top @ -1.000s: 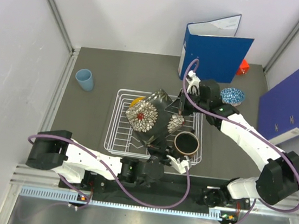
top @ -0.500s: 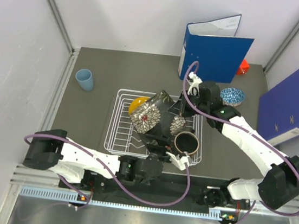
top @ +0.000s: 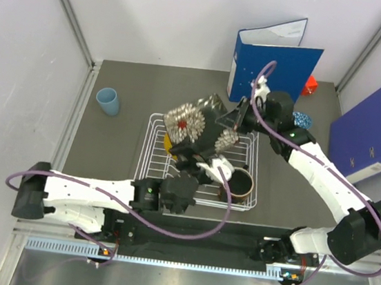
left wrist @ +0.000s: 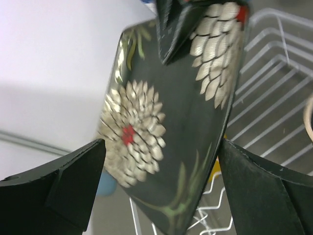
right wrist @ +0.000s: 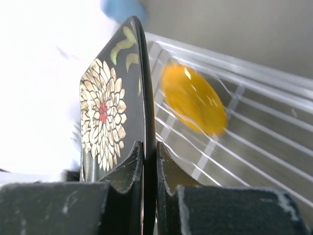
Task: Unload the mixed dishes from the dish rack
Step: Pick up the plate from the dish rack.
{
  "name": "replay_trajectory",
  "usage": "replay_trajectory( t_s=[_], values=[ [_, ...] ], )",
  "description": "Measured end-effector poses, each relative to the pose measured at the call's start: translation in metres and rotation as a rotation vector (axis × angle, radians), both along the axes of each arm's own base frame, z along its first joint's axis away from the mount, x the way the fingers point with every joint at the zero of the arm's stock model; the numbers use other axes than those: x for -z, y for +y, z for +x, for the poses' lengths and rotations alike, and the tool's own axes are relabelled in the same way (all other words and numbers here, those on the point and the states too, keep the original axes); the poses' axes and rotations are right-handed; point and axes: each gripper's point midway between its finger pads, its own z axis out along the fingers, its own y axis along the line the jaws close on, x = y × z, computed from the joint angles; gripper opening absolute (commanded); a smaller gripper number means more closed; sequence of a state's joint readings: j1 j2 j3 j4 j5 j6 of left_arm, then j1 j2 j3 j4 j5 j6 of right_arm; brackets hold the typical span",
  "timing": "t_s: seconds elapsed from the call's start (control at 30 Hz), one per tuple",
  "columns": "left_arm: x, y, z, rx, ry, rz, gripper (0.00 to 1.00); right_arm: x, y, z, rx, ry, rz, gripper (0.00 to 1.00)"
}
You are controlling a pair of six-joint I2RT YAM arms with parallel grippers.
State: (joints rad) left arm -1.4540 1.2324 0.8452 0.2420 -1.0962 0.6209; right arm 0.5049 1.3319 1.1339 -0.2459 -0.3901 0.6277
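Left claw [left wrist: 159,164] has opened, releasing the lifted black plate [top: 194,123].

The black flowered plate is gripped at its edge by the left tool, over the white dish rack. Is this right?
Not quite. The right tool grips the black flowered plate at its edge, as the right wrist view shows; the left tool stands open. The plate is over the white dish rack.

L arm [top: 94,190] & R arm [top: 319,169]: white w/ black joints. Purple cable [top: 186,237] loops along each. Fingers [left wrist: 63,181] black, thick, pointy. Bases [top: 277,254] black.
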Motion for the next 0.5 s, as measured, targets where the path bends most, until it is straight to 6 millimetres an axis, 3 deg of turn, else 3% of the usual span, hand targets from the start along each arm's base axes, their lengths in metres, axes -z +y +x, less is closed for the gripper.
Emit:
replay_trajectory(
  t_s=[0.1, 0.2, 0.3, 0.37, 0.5],
  values=[
    [-0.026, 0.017, 0.011, -0.042, 0.030, -0.162, 0.99, -0.032, 0.001, 0.017, 0.027, -0.023, 0.103, 0.00],
    [-0.047, 0.047, 0.019, -0.110, 0.040, -0.318, 0.99, -0.052, -0.002, 0.044, 0.056, -0.062, 0.174, 0.00],
    [-0.074, 0.088, 0.031, -0.230, 0.026, -0.492, 0.99, -0.038, -0.012, 0.077, 0.107, -0.041, 0.152, 0.00],
    [-0.091, 0.117, 0.036, -0.308, 0.015, -0.621, 0.99, -0.018, -0.015, 0.105, 0.148, -0.009, 0.102, 0.00],
    [-0.103, 0.150, 0.037, -0.380, 0.009, -0.779, 0.99, 0.016, -0.010, 0.147, 0.180, 0.033, 0.030, 0.00]
  ],
)
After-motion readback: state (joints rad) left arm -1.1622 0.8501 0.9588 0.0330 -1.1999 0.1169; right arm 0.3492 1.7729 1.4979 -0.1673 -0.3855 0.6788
